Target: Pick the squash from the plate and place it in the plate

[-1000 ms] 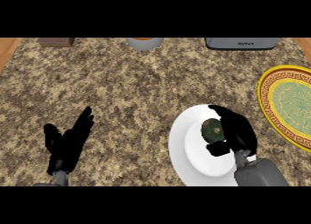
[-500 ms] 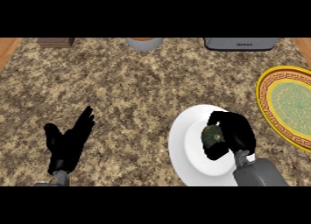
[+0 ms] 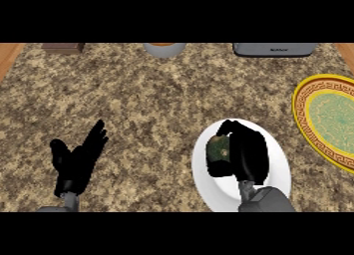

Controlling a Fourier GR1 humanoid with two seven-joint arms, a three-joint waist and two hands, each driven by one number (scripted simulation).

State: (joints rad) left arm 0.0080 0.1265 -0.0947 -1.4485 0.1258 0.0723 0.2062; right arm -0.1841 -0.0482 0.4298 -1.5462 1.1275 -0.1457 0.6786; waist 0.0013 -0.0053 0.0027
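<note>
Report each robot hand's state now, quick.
Left robot hand: open, resting on the counter, holding nothing.
Right robot hand: shut on the squash, over the white plate.

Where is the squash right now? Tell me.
In the head view the squash sits low and right of centre, on the white plate, with the right hand curled round it; the yellow-rimmed plate lies further right.

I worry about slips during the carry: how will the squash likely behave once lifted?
The squash looks rounded, so it may roll if released on the white plate. It seems rigid, not floppy. The right hand curls round it, suggesting it is small and probably light.
</note>
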